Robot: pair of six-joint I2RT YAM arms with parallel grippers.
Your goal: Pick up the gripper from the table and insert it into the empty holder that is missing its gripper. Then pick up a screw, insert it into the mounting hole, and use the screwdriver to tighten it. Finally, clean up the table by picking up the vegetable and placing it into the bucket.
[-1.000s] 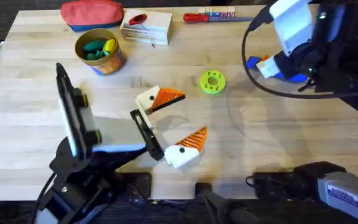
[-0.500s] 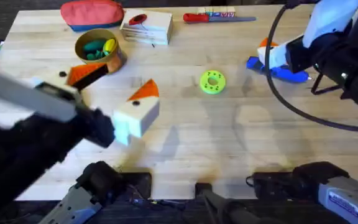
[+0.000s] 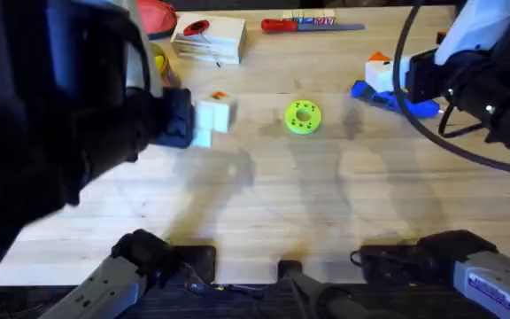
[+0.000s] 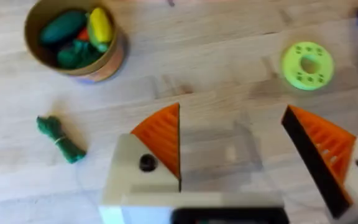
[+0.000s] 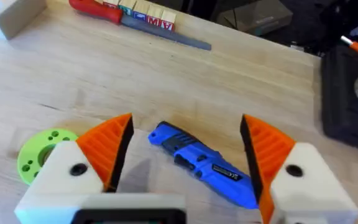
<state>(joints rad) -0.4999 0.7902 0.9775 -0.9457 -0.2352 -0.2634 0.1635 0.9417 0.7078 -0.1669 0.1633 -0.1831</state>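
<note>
Both arms are hovering with open pincers: the left pincer (image 4: 232,168) is nearer the vegetable (image 4: 59,138), which is lying slanted on the desk (image 4: 216,74) below the bucket (image 4: 73,37). The right pincer (image 5: 185,162) is straddling the screwdriver (image 5: 204,163).

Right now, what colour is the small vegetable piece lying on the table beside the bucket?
Dark green: the vegetable shows best in the left wrist view.

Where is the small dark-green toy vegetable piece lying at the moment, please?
In the left wrist view, the dark-green toy vegetable piece lies flat on the bare wooden table, apart from the round yellow-orange bucket and just beyond the left gripper.
</note>
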